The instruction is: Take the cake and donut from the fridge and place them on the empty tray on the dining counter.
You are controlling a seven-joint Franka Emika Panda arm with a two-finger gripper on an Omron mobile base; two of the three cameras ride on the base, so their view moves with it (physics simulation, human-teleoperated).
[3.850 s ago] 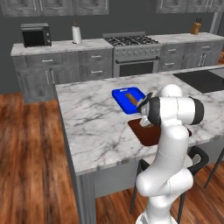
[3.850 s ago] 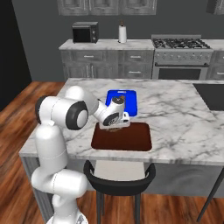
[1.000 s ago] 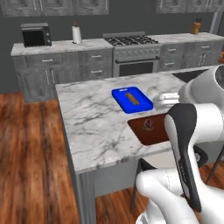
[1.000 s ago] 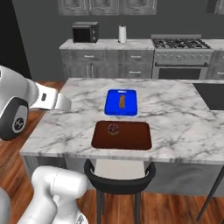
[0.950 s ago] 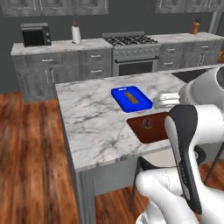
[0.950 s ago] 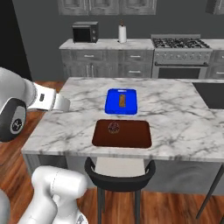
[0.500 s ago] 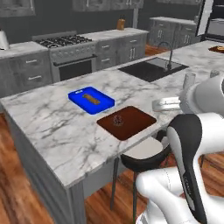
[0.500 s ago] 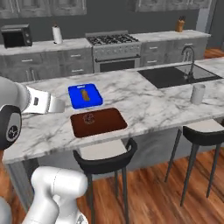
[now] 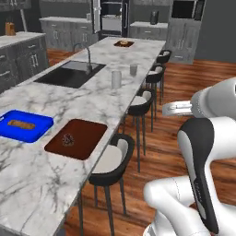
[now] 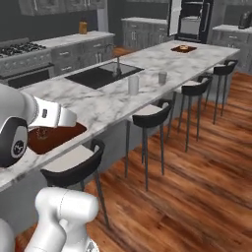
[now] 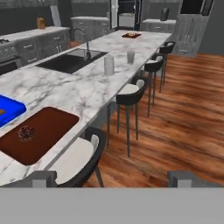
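Blue tray (image 11: pixel 8 109): ahead of the jaws and far to their left, on the tabletop. It holds a brown bar and is not part of my job.
Tray (image 11: pixel 52 124): the dark reddish-brown one, just beside the blue tray, ahead and left of the jaws at the tabletop's near edge.
Cake (image 11: pixel 26 132): a small dark speckled dome lying on the tray, toward its left end. I read it as the cake rather than the ring, though it is small in every view.
Step one: I judge it done, with one item delivered.
Tabletop (image 11: pixel 83 87): the marble dining counter runs away from the jaws, ahead and left. It carries a sink (image 11: pixel 72 61) and two cups (image 11: pixel 109 65).
Jaws: fully spread, with the fingertips (image 11: pixel 39 178) far apart and nothing between them. They touch nothing and are well apart from the tray.
Fridge (image 11: pixel 127 13): far ahead of the jaws, beyond the far end of the tabletop. One door appears to stand open.
Donut: I judge it is inside the fridge, too far off to make out.
Remaining: drive to the fridge, grasp the donut, drive to the tray, and place it beside the cake.
Progress: about half, by my estimate.
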